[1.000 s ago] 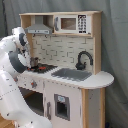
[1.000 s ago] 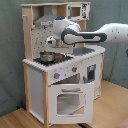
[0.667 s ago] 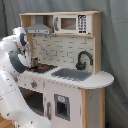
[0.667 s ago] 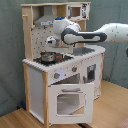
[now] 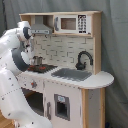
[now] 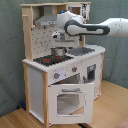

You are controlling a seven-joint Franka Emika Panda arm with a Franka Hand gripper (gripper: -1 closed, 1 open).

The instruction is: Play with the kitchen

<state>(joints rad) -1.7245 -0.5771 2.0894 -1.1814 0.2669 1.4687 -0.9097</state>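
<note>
End effector (image 6: 58, 41) holds the pot (image 6: 59, 51) just above the kitchen (image 6: 50, 75) hob; fingers closed on it. Rigid, light pot; grab its rim.

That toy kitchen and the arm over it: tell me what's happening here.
A white robot arm reaches over the toy kitchen, its gripper down at the hob, with a small metal pot just above the cooktop. It grips the pot. In the first exterior view the sink and black faucet sit untouched beside it. The oven door hangs open in the second exterior view.
</note>
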